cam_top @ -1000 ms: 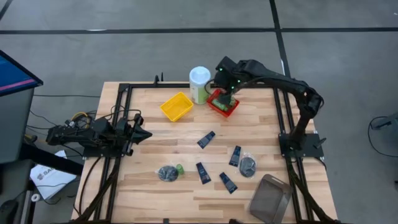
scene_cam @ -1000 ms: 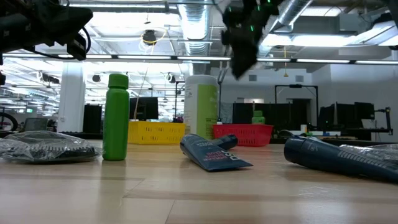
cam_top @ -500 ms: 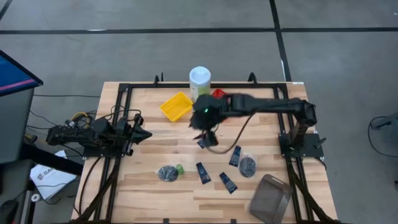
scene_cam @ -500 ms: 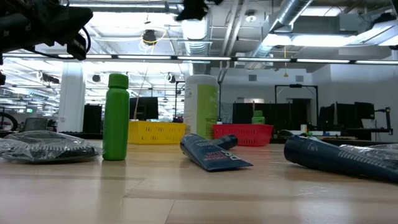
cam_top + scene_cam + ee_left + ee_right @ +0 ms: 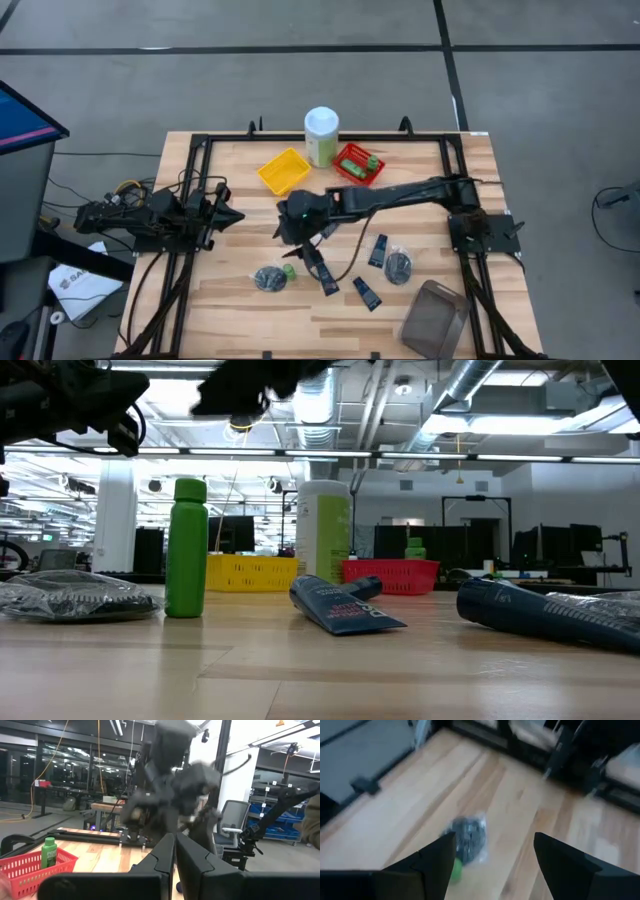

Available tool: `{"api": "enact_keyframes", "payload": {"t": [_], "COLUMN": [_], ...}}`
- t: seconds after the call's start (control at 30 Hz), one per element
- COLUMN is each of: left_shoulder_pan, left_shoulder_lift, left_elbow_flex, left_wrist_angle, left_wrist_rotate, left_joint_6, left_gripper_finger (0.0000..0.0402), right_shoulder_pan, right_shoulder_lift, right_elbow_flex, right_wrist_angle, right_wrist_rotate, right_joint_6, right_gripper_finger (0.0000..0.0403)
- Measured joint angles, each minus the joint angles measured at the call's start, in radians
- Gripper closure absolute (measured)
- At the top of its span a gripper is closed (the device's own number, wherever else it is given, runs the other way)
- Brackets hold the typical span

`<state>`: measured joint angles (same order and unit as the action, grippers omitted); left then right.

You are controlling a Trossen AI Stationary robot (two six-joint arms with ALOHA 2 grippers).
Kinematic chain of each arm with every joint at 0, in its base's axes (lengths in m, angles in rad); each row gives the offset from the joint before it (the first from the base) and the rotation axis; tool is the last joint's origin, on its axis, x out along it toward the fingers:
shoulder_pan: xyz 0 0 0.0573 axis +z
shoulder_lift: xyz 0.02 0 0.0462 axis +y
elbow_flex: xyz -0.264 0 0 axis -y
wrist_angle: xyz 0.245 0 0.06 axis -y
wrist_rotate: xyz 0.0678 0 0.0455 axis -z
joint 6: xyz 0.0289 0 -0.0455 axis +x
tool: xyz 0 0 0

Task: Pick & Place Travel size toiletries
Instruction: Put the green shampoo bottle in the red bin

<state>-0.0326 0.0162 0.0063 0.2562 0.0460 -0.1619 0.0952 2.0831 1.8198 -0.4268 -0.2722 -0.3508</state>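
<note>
My right gripper [image 5: 293, 222] [image 5: 492, 865] is open and empty, in the air over the table's middle, above and just short of a short green bottle [image 5: 289, 270] [image 5: 453, 870] that stands upright [image 5: 187, 547] next to a dark clear-wrapped bundle [image 5: 267, 279] [image 5: 469, 838]. Flat navy tubes [image 5: 325, 277] [image 5: 366, 293] [image 5: 378, 250] and a second bundle [image 5: 398, 266] lie on the wood. Another green bottle [image 5: 371, 160] [image 5: 48, 852] stands in the red basket [image 5: 352, 168]. My left gripper [image 5: 226, 213] [image 5: 175, 855] waits shut at the table's left edge.
A yellow basket [image 5: 284, 171] and a tall pale green canister with a white lid [image 5: 321, 134] stand near the far edge beside the red basket. A grey container [image 5: 435, 320] sits at the near right corner. A black frame [image 5: 200, 150] borders the table.
My right gripper has swung from above the red basket toward the table's near and left side, across the middle, and now hangs over the green bottle and bundle. The toiletries on the table have stayed where they were.
</note>
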Motion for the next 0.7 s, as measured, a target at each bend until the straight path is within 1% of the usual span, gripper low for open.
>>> {"api": "enact_keyframes", "payload": {"t": [0.13,0.37,0.53,0.7], "left_shoulder_pan": [0.000,0.000,0.000,0.000], "left_shoulder_lift": [0.000,0.000,0.000,0.000], "left_elbow_flex": [0.000,0.000,0.000,0.000], "left_wrist_angle": [0.001,0.003,0.006,0.008], "left_wrist_rotate": [0.000,0.000,0.000,0.000], "left_joint_6": [0.000,0.000,0.000,0.000], "left_gripper_finger": [0.0390,0.0390,0.0390,0.0390], "right_shoulder_pan": [0.027,0.083,0.088,0.066], "right_shoulder_lift": [0.055,0.113,0.131,0.133], "right_elbow_flex": [0.000,0.000,-0.001,-0.001], "right_wrist_angle": [0.016,0.026,0.019,0.025], "right_wrist_rotate": [-0.043,-0.045,-0.042,-0.042], "right_joint_6": [-0.006,-0.058,-0.069,-0.071], "right_gripper_finger": [0.0143,0.0143,0.0143,0.0143]}}
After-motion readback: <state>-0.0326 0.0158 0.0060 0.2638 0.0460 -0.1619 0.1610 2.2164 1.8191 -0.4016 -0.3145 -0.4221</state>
